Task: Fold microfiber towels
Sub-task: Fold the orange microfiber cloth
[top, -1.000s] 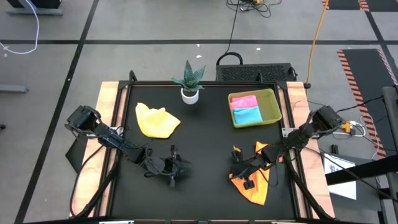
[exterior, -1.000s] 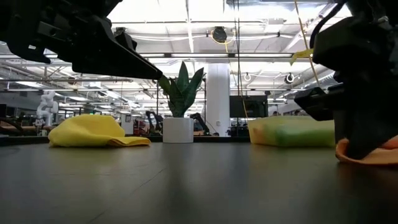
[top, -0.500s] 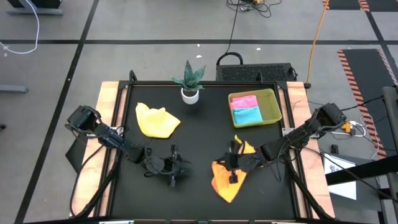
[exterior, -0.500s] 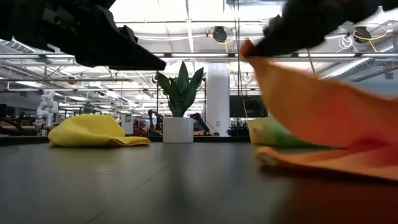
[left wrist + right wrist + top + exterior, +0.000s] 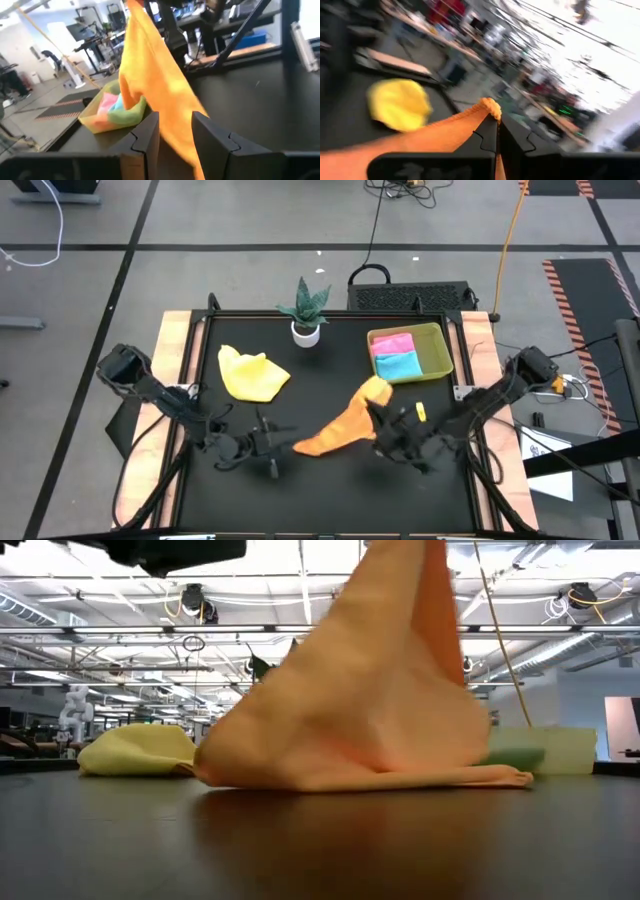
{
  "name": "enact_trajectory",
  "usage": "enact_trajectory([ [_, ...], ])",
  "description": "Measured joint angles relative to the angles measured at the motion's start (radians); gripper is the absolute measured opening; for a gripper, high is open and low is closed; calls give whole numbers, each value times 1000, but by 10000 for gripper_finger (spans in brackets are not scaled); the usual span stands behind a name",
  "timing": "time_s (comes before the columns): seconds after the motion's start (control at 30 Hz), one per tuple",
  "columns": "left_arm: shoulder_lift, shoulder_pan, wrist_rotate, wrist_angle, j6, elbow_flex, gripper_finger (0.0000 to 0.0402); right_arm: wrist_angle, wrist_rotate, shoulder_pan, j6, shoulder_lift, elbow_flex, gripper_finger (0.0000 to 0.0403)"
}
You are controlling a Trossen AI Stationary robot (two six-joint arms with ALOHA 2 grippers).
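My right pincer (image 5: 376,397) is clamped on a corner of the orange towel (image 5: 338,430), lifting it above the middle of the bench (image 5: 330,490) while its far end drags on the surface. My left pincer (image 5: 268,442) hovers nearby, half-spread and empty. The yellow towel (image 5: 252,374) lies crumpled; pink (image 5: 392,343) and blue (image 5: 398,364) sit in the tray (image 5: 440,350).

overhead, table-level, two wrist views
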Motion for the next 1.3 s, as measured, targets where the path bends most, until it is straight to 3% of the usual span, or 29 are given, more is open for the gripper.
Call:
enact_trajectory([
  [0.1, 3, -20, 13, -10, 10, 0, 117, -30, -105, 48, 124, 0, -23, 0],
  [0.3, 70, -11, 100, 94, 37, 0, 117, -56, -551, 51, 481, 15, -129, 0],
  [0.43, 171, 24, 188, 243, 90, 0, 117, -21, -680, 7, 608, 72, -186, 0],
  [0.57, 248, 70, 263, 262, 80, 26, 117, 6, -831, -34, 697, 160, -200, 0],
  [0.73, 311, 128, 499, 261, -16, 77, 117, 46, -860, -42, 703, 265, -192, 0],
  [0.93, 388, 181, 775, 258, -73, 134, 118, 52, -860, -39, 702, 293, -192, 0],
  [1.1, 442, 205, 758, 255, -164, 178, 118, 59, -861, -33, 690, 285, -192, 0],
  [1.3, 488, 203, 737, 257, -72, 225, 118, 63, -859, -20, 664, 283, -192, 0],
])
